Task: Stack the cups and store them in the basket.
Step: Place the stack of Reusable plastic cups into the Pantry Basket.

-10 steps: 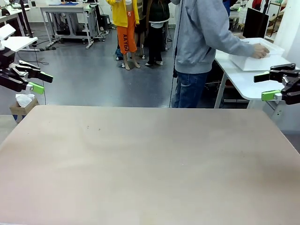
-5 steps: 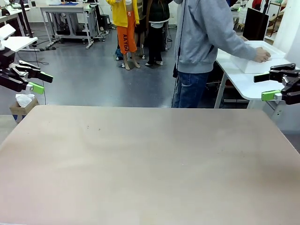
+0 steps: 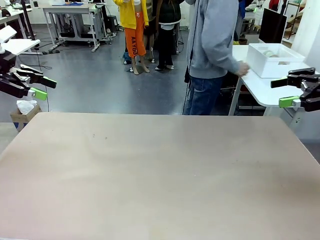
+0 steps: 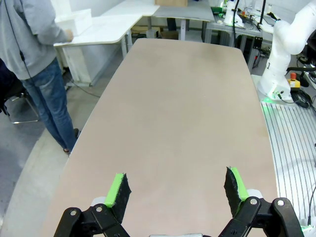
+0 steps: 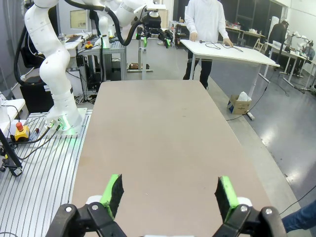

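The basket (image 3: 272,62), a white plastic bin, stands on a white side table (image 3: 260,87) beyond the far right corner of the work table. It also shows small at the top left of the left wrist view as the basket (image 4: 74,19). The cups are hidden; a pale shape just inside the rim is too small to tell. My left gripper (image 3: 46,88) hangs open off the table's left side with nothing in it. My right gripper (image 3: 280,92) hangs open off the right side, below and in front of the basket. Both wrist views show the open pairs of fingers, left gripper (image 4: 176,187) and right gripper (image 5: 170,192), over bare tabletop.
The beige work table (image 3: 160,170) has nothing on it. A person in a grey hoodie (image 3: 215,40) and jeans stands at the far edge, right of centre, one hand (image 3: 242,68) lowered beside the side table. A cardboard box (image 3: 24,112) sits on the floor at the far left corner.
The person has taken the hand off the basket and drawn it back toward the body. The basket stays on the side table. Neither gripper has moved.
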Controlling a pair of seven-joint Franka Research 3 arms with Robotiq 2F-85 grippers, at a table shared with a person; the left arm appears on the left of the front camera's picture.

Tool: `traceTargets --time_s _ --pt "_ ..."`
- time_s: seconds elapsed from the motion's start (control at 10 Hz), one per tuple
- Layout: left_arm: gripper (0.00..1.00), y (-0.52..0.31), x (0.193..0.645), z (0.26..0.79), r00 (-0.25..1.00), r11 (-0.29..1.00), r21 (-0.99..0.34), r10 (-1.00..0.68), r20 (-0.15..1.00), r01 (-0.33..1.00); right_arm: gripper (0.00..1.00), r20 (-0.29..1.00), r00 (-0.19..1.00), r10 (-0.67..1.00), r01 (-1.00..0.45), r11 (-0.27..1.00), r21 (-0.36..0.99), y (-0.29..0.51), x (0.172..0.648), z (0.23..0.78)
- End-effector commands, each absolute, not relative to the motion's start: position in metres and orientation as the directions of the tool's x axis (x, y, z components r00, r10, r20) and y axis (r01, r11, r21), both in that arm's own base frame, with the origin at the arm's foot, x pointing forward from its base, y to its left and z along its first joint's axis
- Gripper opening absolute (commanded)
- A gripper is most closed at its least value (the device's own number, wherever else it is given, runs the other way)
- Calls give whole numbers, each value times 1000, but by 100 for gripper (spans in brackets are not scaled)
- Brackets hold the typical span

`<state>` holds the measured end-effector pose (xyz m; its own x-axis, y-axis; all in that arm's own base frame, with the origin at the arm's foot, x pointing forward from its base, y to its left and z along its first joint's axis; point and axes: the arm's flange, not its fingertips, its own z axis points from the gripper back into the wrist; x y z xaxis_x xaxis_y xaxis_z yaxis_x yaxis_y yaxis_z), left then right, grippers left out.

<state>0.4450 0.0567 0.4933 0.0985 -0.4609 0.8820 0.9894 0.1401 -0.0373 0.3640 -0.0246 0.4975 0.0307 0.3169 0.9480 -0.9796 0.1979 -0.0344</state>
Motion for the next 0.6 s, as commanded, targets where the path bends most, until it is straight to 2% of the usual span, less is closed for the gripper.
traceTargets --time_s 0.0,0.5 --pt "100 56 443 495 94 131 -36 -466 880 991 100 951 44 306 -977 212 -23 -24 368 503" --pt "100 56 443 495 94 131 -36 -466 880 991 100 951 44 306 -977 212 -23 -24 368 503"
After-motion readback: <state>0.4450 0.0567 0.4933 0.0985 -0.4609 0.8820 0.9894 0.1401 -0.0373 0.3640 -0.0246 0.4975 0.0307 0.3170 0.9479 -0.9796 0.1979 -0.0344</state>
